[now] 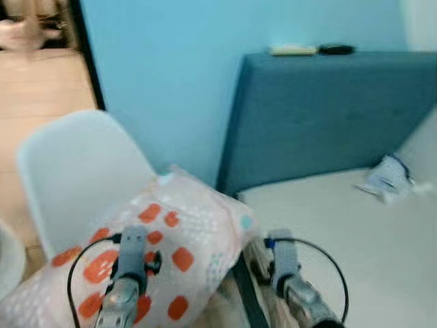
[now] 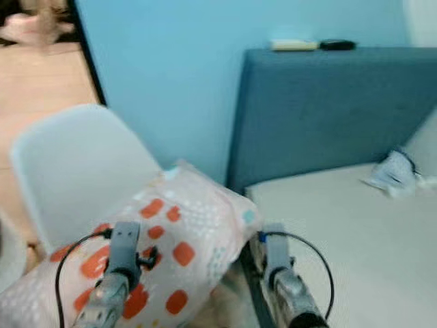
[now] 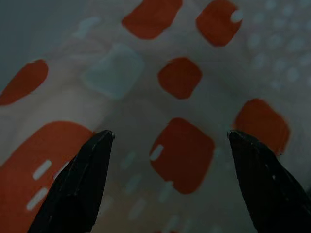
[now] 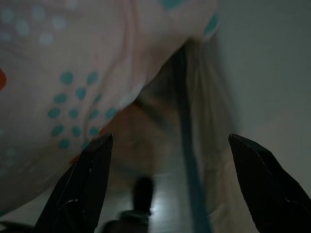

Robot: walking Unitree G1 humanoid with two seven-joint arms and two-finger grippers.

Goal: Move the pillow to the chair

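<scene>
Both arms are at the pillow (image 1: 171,239) w/ left gripper (image 3: 167,179) & right gripper (image 4: 170,184) spread apart, pillow already lying across chair (image 1: 82,171).

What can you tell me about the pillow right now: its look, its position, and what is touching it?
The pillow is a plump, soft fabric cushion, pale pink with orange-red rounded squares, some teal patches and small white and teal dots. It lies tilted across the white chair, one corner reaching toward the bed edge. The left gripper is over it with fingers spread, close to the cloth; contact cannot be confirmed. The right gripper is open at its bed-side corner.
</scene>
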